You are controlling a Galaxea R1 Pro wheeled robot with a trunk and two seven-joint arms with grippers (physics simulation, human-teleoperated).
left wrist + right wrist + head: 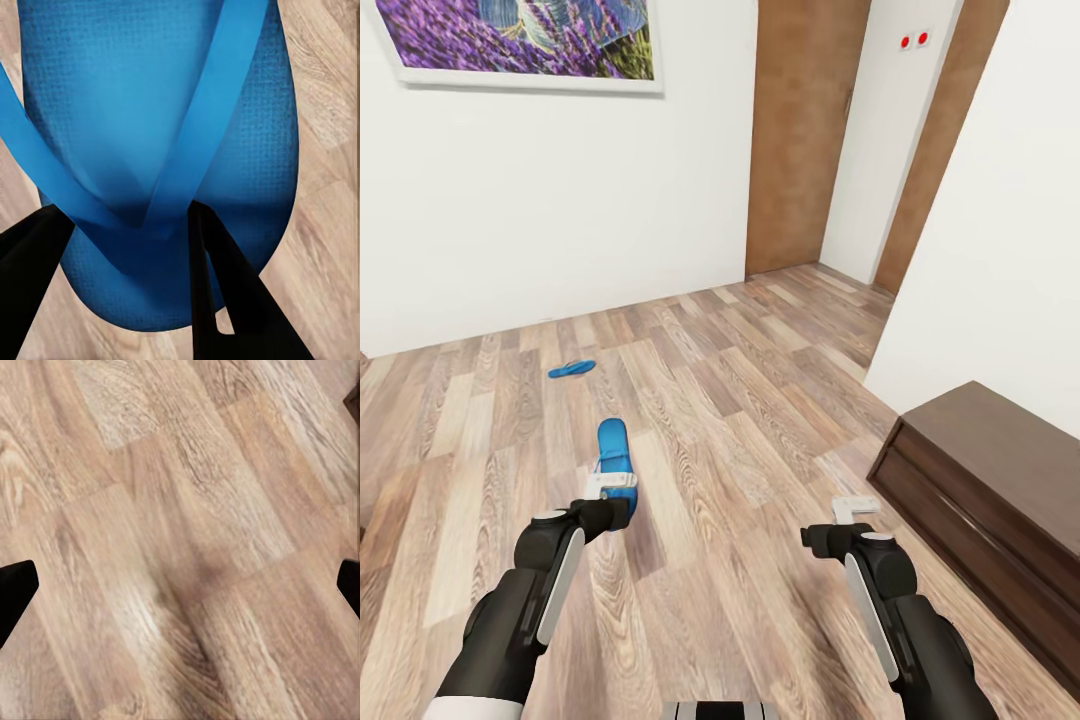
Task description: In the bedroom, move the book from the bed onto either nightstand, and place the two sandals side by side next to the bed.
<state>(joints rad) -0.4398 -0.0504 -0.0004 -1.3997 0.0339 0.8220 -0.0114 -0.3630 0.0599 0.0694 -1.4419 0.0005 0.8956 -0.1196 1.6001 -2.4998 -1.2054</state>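
Left tool [612, 488] looks clamped on one blue sandal [614, 450]; the other sandal [571, 368] lies at 11 o'clock on open floor [740, 400]. Right tool [855, 508] spread apart, nightstand [1000, 480] at 3 o'clock.

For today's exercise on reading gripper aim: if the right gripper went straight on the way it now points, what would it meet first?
The wood-plank floor. The right gripper is open and points down at bare planks; how far off they are is unclear.

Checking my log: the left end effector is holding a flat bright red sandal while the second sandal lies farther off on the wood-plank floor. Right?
Not quite: the flat sandal in the left end effector is bright blue, as the left wrist view shows. The second sandal does lie farther off on the wood-plank floor.
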